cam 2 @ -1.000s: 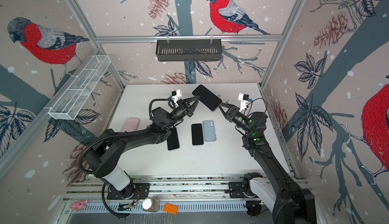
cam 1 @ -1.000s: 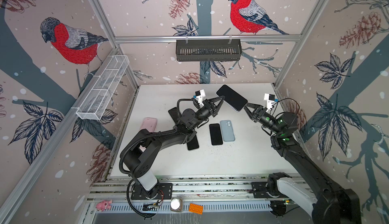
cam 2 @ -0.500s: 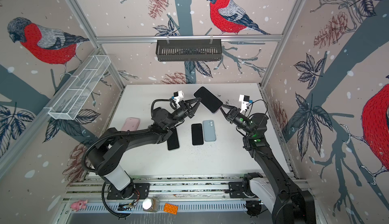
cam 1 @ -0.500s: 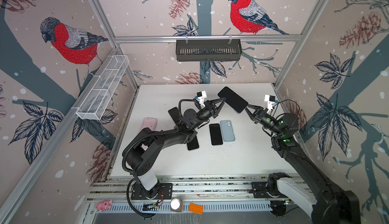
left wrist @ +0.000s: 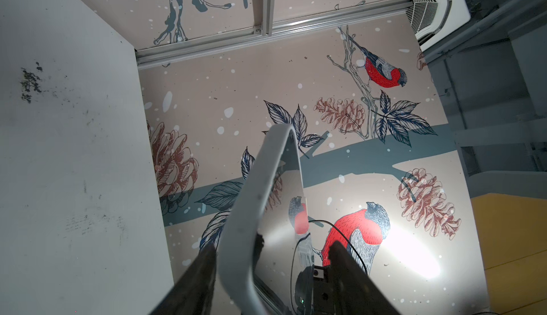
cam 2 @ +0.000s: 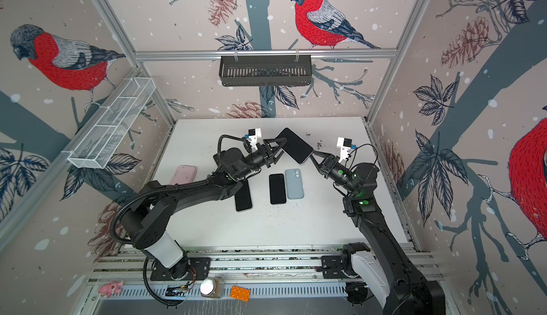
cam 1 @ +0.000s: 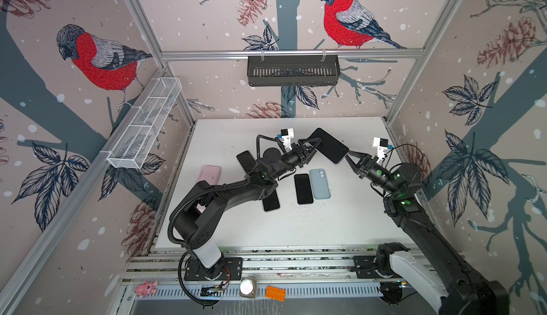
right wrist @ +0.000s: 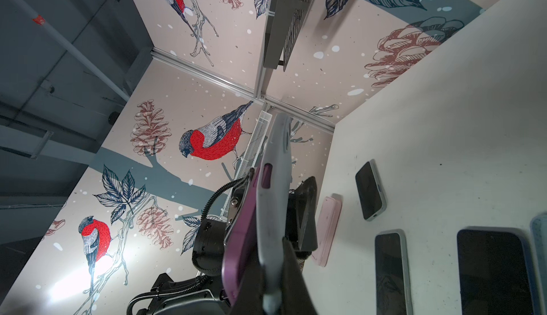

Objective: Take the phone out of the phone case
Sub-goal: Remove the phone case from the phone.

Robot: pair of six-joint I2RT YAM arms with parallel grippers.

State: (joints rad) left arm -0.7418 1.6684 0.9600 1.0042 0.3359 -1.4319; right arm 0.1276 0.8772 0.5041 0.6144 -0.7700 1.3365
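Phone (cam 1: pixel 328 149) corner hidden, right claw (cam 1: pixel 347 159) clamped

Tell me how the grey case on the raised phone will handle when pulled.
Probably flexible: in the right wrist view the grey case seems to curve away from the purple phone. Likely light: the right gripper holds it aloft by one corner while the left gripper stands open. Its matte surface looks grippy rather than slippery.

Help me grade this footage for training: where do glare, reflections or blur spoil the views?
Left wrist view: a hot glare patch on the wall, and the phone screen mirrors the wallpaper. Right wrist view: the phone near the lens is soft. Both top views: even light, sharp.
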